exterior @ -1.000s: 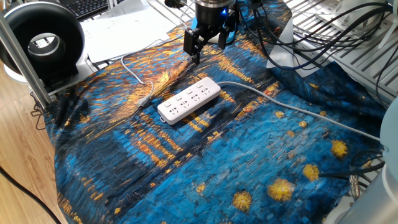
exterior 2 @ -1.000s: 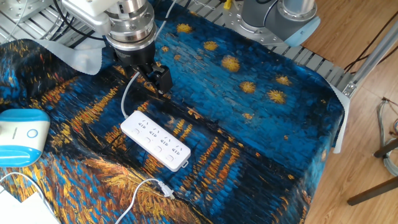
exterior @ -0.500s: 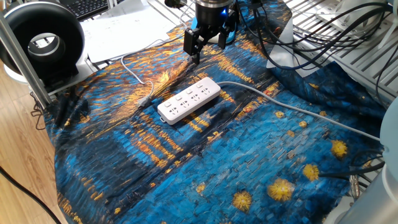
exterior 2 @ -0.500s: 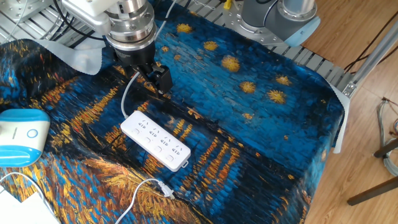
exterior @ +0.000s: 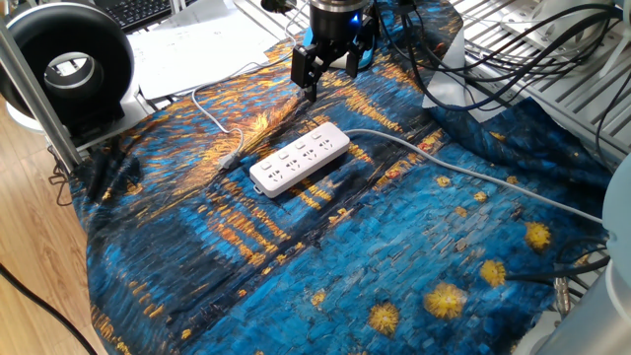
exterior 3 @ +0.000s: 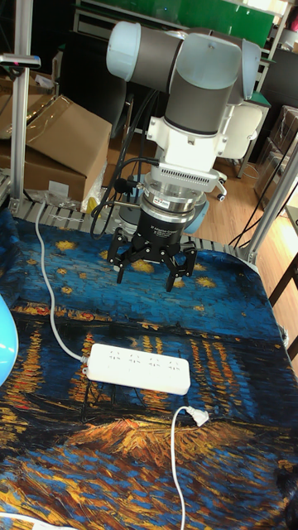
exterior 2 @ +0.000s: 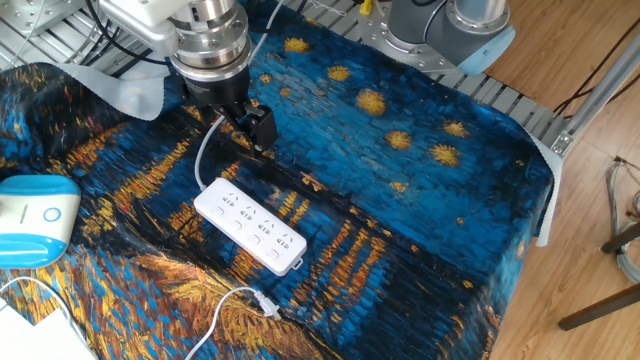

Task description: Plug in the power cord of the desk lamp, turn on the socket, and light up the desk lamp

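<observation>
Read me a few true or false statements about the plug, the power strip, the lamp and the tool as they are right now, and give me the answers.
1. The plug of the power cord lies loose on the cloth, in no outlet. True.
2. The tool is shut on the plug. False: its fingers are spread open and hold nothing.
3. The socket lies between the tool and the plug. True.
4. The desk lamp stands on top of the socket. False: it sits on the cloth off to one side, apart from the socket.
</observation>
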You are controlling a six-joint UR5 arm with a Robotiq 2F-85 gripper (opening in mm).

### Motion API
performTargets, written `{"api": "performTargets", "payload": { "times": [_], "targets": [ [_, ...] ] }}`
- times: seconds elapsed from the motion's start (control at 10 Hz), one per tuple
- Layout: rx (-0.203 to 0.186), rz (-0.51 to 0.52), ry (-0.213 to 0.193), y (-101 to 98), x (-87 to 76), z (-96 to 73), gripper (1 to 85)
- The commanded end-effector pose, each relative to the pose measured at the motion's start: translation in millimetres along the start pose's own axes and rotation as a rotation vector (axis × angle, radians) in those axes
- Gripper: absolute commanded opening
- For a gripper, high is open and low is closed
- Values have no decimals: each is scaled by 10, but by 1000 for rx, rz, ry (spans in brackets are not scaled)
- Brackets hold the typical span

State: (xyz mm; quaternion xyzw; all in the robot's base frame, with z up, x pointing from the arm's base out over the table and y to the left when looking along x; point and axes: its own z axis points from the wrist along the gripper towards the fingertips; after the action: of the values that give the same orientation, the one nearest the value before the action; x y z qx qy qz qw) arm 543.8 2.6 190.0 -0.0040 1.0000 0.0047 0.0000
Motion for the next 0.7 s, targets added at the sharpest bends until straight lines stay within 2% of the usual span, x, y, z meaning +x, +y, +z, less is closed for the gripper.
{"api": "performTargets", "payload": {
  "times": [0.0,0.1,0.3,0.6],
  "targets": [
    [-102,5,-63,314,-166,27,13],
    [-117,22,-82,405,-214,53,13],
    [-99,31,-96,387,-252,29,13],
    [-108,54,-112,379,-303,17,13]
  ]
}}
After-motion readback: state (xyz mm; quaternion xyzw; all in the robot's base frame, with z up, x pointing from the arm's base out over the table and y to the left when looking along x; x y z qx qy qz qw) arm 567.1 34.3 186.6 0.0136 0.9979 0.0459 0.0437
